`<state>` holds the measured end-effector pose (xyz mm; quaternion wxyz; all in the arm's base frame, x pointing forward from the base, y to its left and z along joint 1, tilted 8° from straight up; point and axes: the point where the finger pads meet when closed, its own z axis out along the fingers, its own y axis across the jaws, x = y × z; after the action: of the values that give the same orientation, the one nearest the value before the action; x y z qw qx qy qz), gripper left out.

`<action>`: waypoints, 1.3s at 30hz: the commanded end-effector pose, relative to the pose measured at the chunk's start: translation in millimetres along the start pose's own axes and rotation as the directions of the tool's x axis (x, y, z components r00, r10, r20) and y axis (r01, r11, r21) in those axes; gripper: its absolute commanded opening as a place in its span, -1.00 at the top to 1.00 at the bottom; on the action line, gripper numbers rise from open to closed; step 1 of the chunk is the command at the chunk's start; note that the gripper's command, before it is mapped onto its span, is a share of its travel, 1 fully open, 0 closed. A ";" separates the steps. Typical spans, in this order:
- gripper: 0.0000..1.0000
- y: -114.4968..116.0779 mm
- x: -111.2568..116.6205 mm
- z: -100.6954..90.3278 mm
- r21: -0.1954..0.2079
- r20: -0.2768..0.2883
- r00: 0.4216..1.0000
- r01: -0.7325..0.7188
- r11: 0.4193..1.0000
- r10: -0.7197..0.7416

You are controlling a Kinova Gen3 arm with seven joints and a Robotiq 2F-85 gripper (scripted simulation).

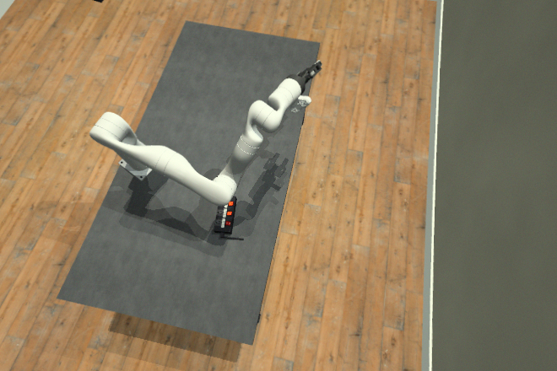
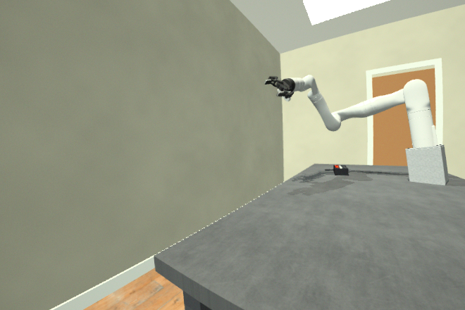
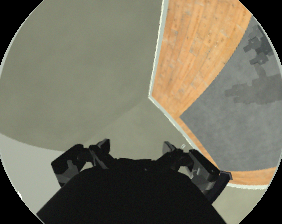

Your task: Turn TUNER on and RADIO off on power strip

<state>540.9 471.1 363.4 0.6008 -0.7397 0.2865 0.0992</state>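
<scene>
Room: grey-green wall [image 2: 130,146] on the left, cream wall [image 2: 328,109] at the far end with an orange door [image 2: 390,139] in a pale frame; wood plank floor [image 1: 366,240] with a white skirting [image 1: 430,218] along the wall.

Table: long dark grey table [image 2: 332,248] running from near to far; its left edge lies near the grey-green wall, with a strip of floor between.

Arm: white arm [image 2: 368,108] rising from a light grey pedestal [image 2: 439,171] at the far right of the table. It climbs, bends at a high shoulder, drops to an elbow, then reaches up and left, out toward the table's left edge.

Gripper: black gripper [image 2: 277,87] held high in the air, well above the table and pointing toward the grey-green wall. Fingers fully apart, nothing between them. In the wrist view both fingertips show spread at the bottom of the picture, facing the wall corner, floor and a table corner.

Power strip: small black power strip [image 1: 225,215] lying flat on the table, far end, left of the pedestal and well apart from the gripper. From above, the arm's elbow partly overhangs its upper end.

Switches: three red-orange switches [image 1: 229,213] in a row along the strip. Labels and switch positions too small to read.

Cord: thin dark cord [image 1: 233,238] leaving one end of the strip along the table top.
</scene>
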 end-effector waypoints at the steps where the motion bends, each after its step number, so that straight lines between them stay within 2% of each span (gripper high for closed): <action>1: -1.00 -1.1 -1.0 -0.4 0.001 0.001 1.000 0.002 1.000 -0.002; 17: -1.00 -1.1 -1.0 -0.4 0.001 0.001 1.000 0.002 1.000 -0.002; 18: 1.00 -1.1 -1.0 -0.4 0.001 0.001 1.000 0.002 1.000 -0.002; 39: 1.00 -1.1 -1.0 -0.4 0.002 0.001 1.000 0.002 1.000 -0.002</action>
<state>540.9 471.1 363.4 0.6008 -0.7397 0.2865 0.0992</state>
